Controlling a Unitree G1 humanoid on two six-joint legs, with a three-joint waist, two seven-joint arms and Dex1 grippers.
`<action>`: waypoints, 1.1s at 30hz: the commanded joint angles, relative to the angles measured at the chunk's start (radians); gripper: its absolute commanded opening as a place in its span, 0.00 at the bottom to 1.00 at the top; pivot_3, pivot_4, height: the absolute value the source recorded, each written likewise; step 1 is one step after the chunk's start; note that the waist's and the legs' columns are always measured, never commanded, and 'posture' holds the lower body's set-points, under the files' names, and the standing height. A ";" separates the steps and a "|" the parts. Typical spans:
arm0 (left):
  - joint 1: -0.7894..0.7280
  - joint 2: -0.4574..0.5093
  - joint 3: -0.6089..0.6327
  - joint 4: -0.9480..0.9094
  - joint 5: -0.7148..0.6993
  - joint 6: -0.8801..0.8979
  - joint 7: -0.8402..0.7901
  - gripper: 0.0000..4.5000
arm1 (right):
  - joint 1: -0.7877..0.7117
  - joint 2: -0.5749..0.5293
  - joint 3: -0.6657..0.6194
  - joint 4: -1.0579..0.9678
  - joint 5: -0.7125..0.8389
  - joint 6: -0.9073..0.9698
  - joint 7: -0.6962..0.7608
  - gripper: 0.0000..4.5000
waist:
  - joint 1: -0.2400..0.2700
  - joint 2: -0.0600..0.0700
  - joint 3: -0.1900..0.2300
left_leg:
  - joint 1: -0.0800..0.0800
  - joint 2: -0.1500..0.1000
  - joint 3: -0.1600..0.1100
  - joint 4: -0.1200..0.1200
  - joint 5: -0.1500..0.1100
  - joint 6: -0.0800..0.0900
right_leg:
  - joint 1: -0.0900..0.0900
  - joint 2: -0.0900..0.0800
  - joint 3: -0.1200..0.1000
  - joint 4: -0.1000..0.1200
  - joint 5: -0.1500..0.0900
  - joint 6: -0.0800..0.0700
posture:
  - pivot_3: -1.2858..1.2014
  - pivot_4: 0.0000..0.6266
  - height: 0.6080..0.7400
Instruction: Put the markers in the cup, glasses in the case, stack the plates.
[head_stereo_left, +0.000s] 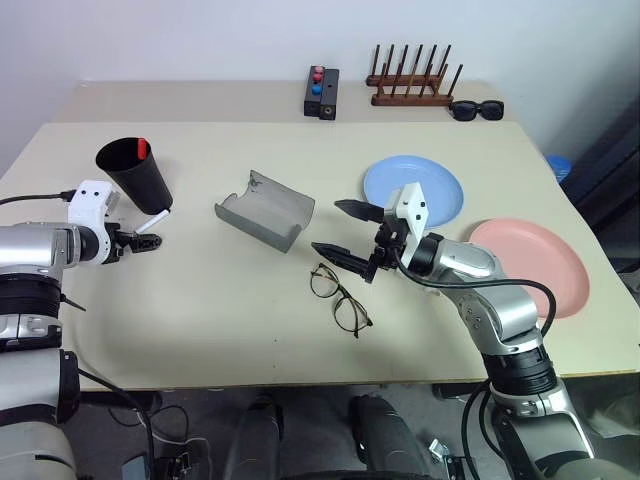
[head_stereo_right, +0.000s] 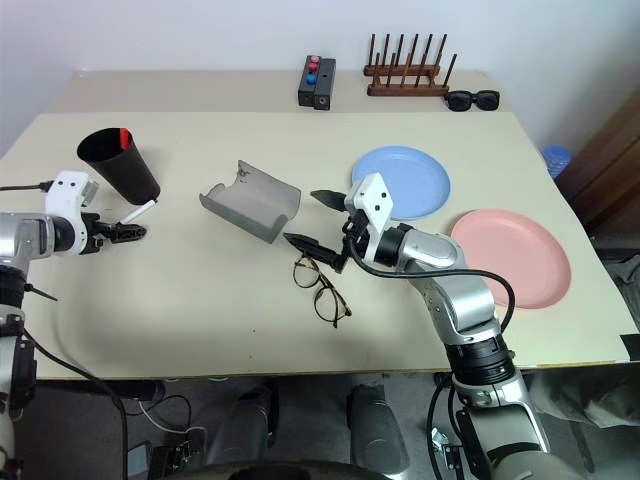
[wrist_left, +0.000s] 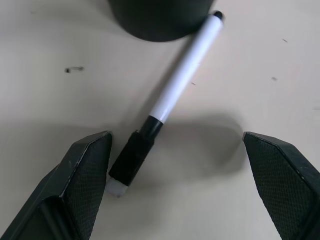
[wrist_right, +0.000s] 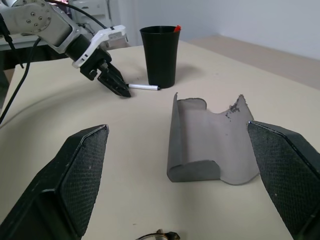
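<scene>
The black cup (head_stereo_left: 135, 172) stands at the table's left with a red-capped marker (head_stereo_left: 142, 148) sticking out of it. A white marker (wrist_left: 180, 75) lies on the table against the cup's base. My left gripper (head_stereo_left: 143, 243) is open just above this marker's black end, which sits beside one finger (wrist_left: 85, 175). The grey case (head_stereo_left: 265, 210) lies open at the middle. The wire-framed glasses (head_stereo_left: 338, 297) rest in front of it. My right gripper (head_stereo_left: 345, 232) hovers open between case and glasses, holding nothing. The blue plate (head_stereo_left: 445, 180) and pink plate (head_stereo_left: 535, 262) lie apart on the right.
Along the table's far edge are a small black box with red and blue buttons (head_stereo_left: 321, 92), a wooden peg rack (head_stereo_left: 412, 85) and black sunglasses (head_stereo_left: 476, 109). Bare tabletop stretches between the cup and the case.
</scene>
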 joint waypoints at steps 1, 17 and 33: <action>0.052 0.008 -0.015 -0.078 -0.025 0.059 -0.064 0.95 | -0.027 0.005 -0.001 -0.035 0.018 -0.009 0.010 1.00 | -0.001 0.000 0.000 | 0.000 0.000 0.000 0.000 0.000 0.000 | 0.000 0.000 0.000 0.000 0.000 0.000 | 0.52 0.24 1.00; 0.112 -0.047 0.002 -0.282 -0.087 0.215 -0.089 0.95 | -0.028 0.016 0.004 -0.021 0.007 -0.020 0.018 1.00 | 0.004 0.001 0.000 | 0.001 0.000 0.000 0.001 0.000 0.000 | 0.001 0.000 0.000 0.000 0.000 0.000 | 0.52 0.24 1.00; 0.118 -0.127 0.068 -0.308 -0.110 0.270 -0.019 0.45 | -0.014 0.016 0.014 -0.009 0.001 -0.042 0.027 1.00 | 0.007 0.001 -0.001 | 0.002 0.000 0.000 0.002 0.000 0.000 | 0.002 0.000 0.000 0.000 0.000 0.000 | 0.52 0.24 1.00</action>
